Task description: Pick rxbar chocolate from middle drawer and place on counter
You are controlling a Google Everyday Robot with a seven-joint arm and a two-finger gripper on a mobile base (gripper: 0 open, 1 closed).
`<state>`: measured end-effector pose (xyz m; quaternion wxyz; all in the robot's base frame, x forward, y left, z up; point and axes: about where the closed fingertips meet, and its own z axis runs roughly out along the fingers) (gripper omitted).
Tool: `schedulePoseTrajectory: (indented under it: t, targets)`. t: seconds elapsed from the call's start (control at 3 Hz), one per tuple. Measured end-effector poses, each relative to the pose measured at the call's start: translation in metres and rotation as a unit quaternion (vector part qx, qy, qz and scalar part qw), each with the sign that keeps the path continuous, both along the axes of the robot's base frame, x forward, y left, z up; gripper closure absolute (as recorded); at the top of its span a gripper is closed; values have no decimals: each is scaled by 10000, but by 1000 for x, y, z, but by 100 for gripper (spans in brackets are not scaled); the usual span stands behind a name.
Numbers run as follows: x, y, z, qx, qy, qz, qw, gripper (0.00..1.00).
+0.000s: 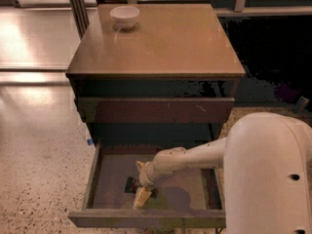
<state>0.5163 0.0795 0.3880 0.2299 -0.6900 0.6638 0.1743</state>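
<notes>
The middle drawer (105, 172) is pulled out at the bottom of the cabinet, showing its grey-olive floor. The rxbar chocolate (130, 185), a small flat black bar, lies on the drawer floor left of centre. My gripper (141, 182) reaches down into the drawer from the right, directly over the bar's middle. Its tan fingers (142, 198) stand apart, one toward the back and one toward the front, with the bar's middle between them. The counter (161, 43) is the glossy tan top of the cabinet.
A white bowl (125, 15) sits at the counter's back left corner. A shut drawer with a reddish-brown front (156, 110) is above the open one. My white arm (268, 174) fills the lower right. Speckled floor (39, 179) lies to the left.
</notes>
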Motion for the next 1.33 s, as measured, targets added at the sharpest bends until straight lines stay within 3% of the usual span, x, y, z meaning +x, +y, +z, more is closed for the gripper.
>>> schedulePoseTrajectory:
  t: [0.33,0.67,1.0,1.33]
  targets:
    - [-1,-3,-25,-219,187,-80,9996,0]
    - [-1,-3,-25,-219,187,-80,9996,0]
    - [-10,-2,-47,-563,311,9,9979,0]
    - [-11,0,-50,-591,364,45,9976,0]
